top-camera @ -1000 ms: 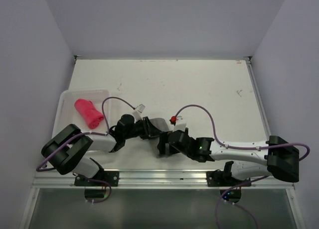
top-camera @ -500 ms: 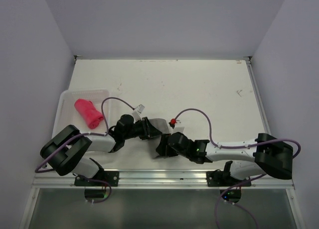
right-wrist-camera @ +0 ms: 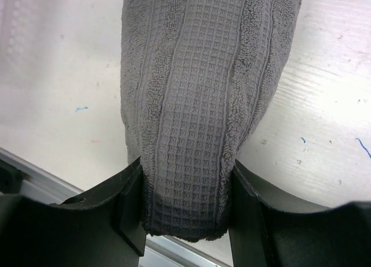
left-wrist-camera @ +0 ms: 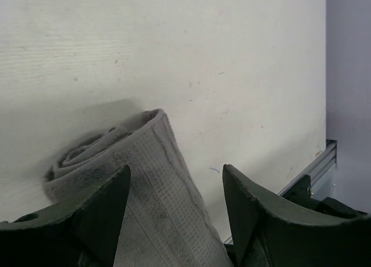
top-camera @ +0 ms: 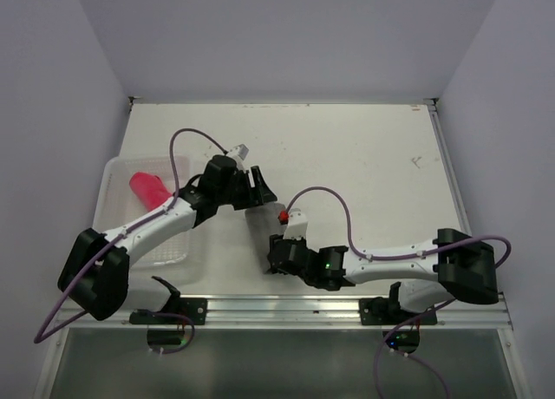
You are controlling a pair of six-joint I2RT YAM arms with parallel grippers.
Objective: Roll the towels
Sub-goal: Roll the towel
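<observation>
The grey towel is a rolled bundle lying on the white table, near the front edge. My right gripper is shut on its near end, with both fingers pressed into the cloth. In the top view that gripper sits just in front of the grey towel. My left gripper is open over the roll's far end. The cloth lies against one finger, and a gap shows at the other. From above, the left gripper stands behind the roll. The pink towel lies rolled in the basket.
The white perforated basket stands at the left, beside the left arm. A metal rail runs along the table's front edge, close to the right gripper. Purple cables loop over both arms. Walls close in the left, right and back sides.
My left gripper has opened, let go of the grey towel and swung back and up. My right gripper has slid left and closed on the roll's near end.
</observation>
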